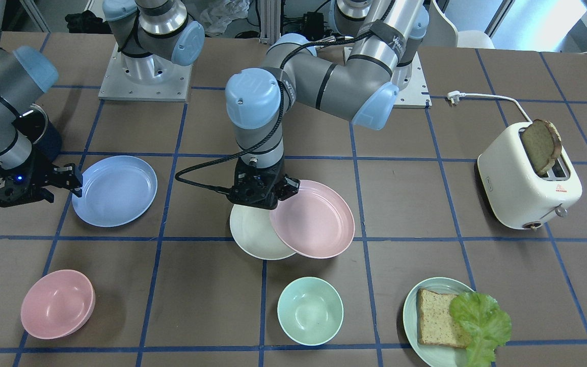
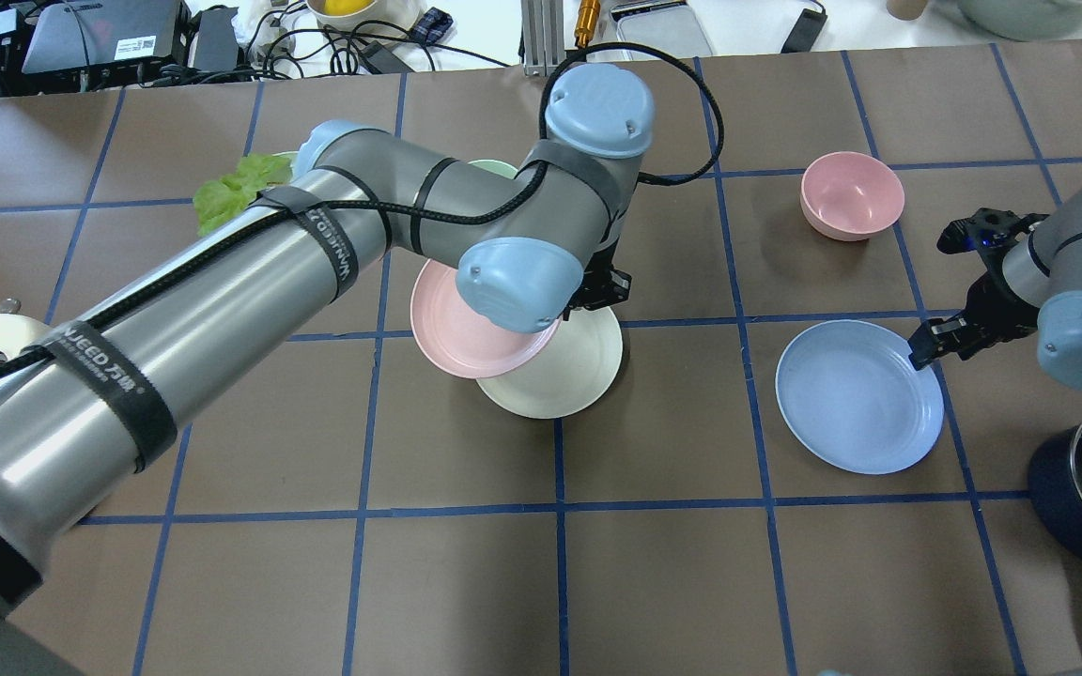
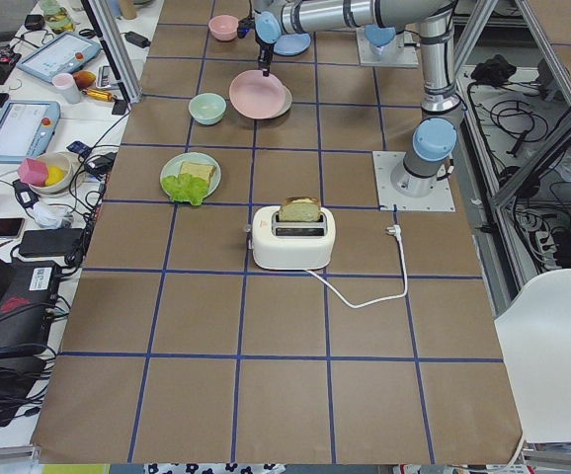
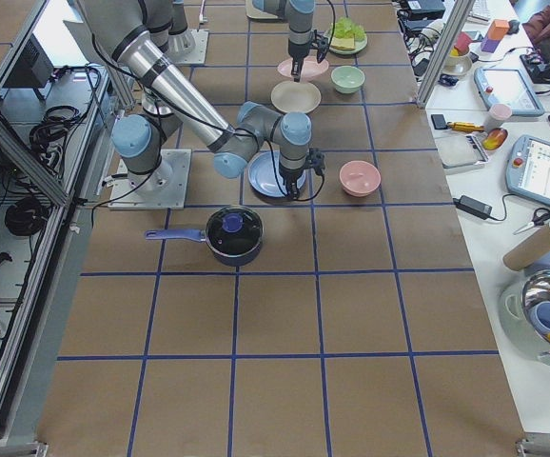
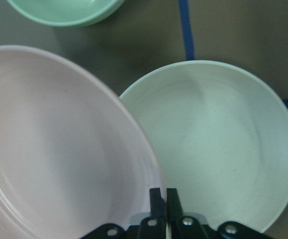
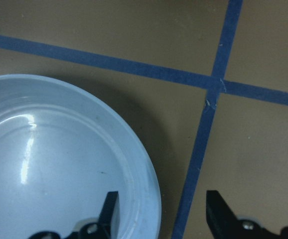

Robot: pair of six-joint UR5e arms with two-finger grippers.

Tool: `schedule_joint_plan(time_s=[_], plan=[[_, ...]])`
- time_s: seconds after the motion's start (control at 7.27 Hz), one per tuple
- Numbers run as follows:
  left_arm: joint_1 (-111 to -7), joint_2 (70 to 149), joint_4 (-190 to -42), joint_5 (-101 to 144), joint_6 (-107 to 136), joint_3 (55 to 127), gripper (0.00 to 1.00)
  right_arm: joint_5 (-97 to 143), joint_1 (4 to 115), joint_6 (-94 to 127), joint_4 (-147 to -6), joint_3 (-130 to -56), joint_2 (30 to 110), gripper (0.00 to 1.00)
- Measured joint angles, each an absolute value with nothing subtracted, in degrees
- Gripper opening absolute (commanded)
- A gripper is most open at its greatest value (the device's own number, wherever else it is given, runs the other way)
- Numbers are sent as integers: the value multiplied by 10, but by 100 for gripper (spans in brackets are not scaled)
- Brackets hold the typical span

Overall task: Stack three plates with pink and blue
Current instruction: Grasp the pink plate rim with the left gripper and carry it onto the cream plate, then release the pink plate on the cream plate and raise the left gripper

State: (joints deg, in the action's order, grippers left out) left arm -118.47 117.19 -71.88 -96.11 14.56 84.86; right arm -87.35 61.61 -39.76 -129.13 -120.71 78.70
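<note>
Left gripper (image 5: 164,195): we saw its fingers pinched tight on the pink plate's (image 1: 314,219) robot-side rim.
Pink plate: mid-bench, overlapping the cream-white plate (image 1: 251,235). It was perhaps raised just clear, but we could not tell.
Right gripper (image 6: 162,204): fingers apart, straddling the blue plate's (image 1: 115,191) rim.
Blue plate: flat, toward the bench end on the robot's right.
</note>
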Motion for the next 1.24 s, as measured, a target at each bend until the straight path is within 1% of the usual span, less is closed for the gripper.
schedule_joint_plan(time_s=[0.14, 0.28, 0.55, 0.69, 0.83, 0.96, 1.1, 1.24], plan=[[-1195, 1192, -735, -960, 154, 828, 0, -874, 616, -393, -1293, -1207, 783, 59], [-1206, 1209, -739, -959, 165, 819, 0, -874, 616, -391, -1293, -1208, 780, 55], [-1228, 1232, -735, -959, 183, 812, 0, -873, 616, -390, -1294, -1211, 775, 52], [-1234, 1241, -731, -960, 185, 810, 10, -872, 616, -389, -1294, -1213, 771, 50], [-1236, 1247, -725, -961, 183, 810, 99, -872, 616, -389, -1294, -1213, 768, 44], [-1237, 1251, -717, -962, 179, 809, 100, -872, 616, -388, -1295, -1214, 766, 42], [-1236, 1255, -703, -960, 175, 809, 100, -873, 616, -384, -1295, -1214, 766, 37], [-1233, 1256, -689, -958, 173, 808, 100, -874, 616, -380, -1295, -1214, 765, 29]])
